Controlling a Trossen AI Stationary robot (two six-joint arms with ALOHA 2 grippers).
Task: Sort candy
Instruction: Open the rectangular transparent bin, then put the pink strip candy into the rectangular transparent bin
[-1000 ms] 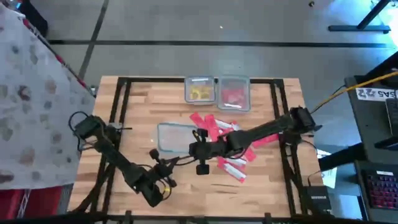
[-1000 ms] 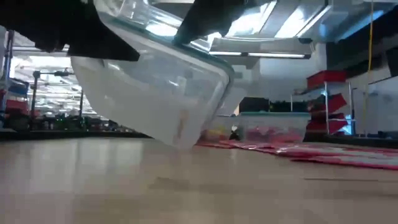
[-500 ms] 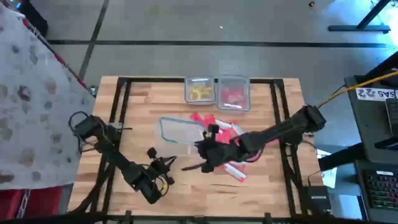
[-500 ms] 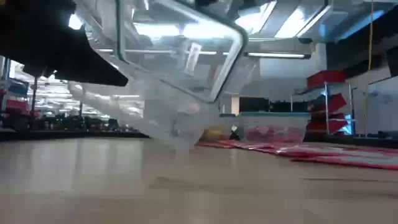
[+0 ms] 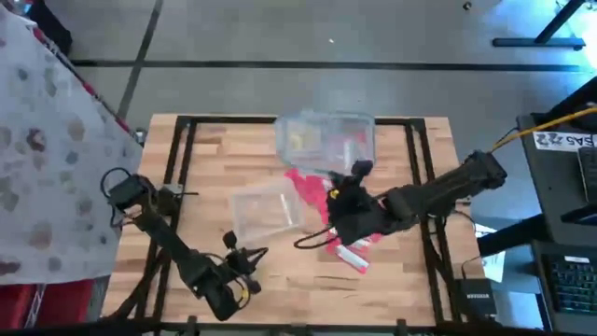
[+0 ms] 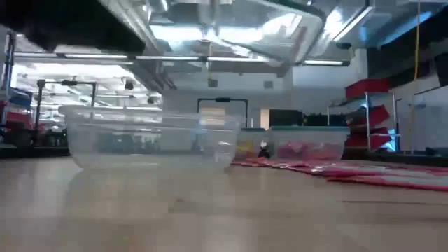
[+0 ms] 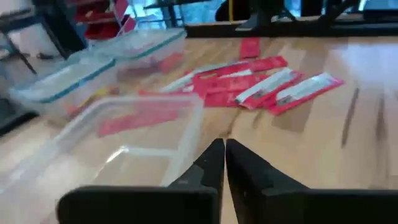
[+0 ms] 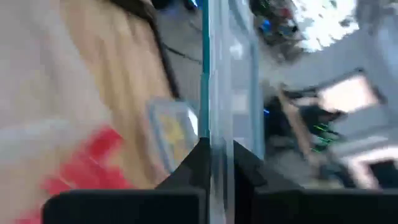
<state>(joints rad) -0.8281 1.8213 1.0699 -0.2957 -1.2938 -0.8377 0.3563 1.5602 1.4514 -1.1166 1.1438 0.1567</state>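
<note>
A clear plastic tub (image 5: 266, 213) stands open on its base at the table's middle; it also shows in the low view (image 6: 150, 143) and the left wrist view (image 7: 124, 134). My right gripper (image 5: 354, 175) is shut on the tub's clear lid (image 5: 322, 140), held high above the table's far middle. Red candy packets (image 5: 306, 183) lie flat right of the tub and also show in the left wrist view (image 7: 249, 81). My left gripper (image 5: 246, 261) is shut and empty, near the table's front edge, just short of the tub. My right gripper pinches the lid's rim (image 8: 214, 124) between its two fingers (image 8: 194, 163); the lid shows edge-on there, with its teal seal. In the high view the fingers are on the lid's near edge (image 5: 347, 170). The lid is lifted clear, high above the table (image 6: 266, 28).
Two small tubs stand at the far edge, one with yellow candy (image 5: 298, 137) and one with red candy (image 5: 351, 142), seen through the raised lid. More red packets (image 5: 356, 254) lie near the right arm. Bare wood lies left of and in front of the open tub.
My right gripper has risen and gone toward the table's far edge with the lid. The tub first tipped up with it, then came free and dropped back flat on the table, open. The lid now hangs above the two far tubs.
</note>
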